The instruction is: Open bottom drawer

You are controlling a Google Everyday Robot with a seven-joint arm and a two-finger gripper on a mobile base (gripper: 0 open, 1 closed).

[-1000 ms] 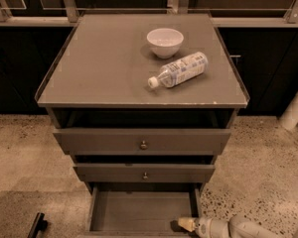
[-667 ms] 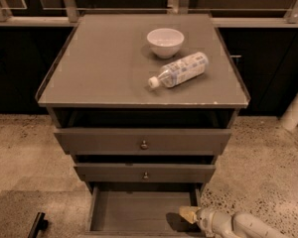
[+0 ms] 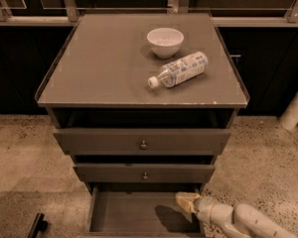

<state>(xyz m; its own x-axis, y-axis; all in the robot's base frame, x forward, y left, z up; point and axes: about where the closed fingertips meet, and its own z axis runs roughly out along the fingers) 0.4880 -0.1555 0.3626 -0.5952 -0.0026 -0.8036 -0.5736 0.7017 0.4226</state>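
Observation:
The bottom drawer (image 3: pixel 134 212) of the grey-brown cabinet stands pulled out, its empty inside showing at the lower edge of the camera view; its front and knob are cut off by the frame. My gripper (image 3: pixel 185 200) is at the drawer's right side, over its right wall, with my white arm (image 3: pixel 243 221) coming in from the lower right. The middle drawer (image 3: pixel 145 173) and top drawer (image 3: pixel 143 141) sit above it, each with a small round knob.
On the cabinet top (image 3: pixel 99 68) stand a white bowl (image 3: pixel 165 41) and a plastic bottle (image 3: pixel 178 70) lying on its side. A dark object (image 3: pixel 36 225) lies on the speckled floor at the lower left. A white post (image 3: pixel 295 108) stands at the right.
My gripper and arm have moved up and a little left along the drawer's right side. The drawer stays pulled out.

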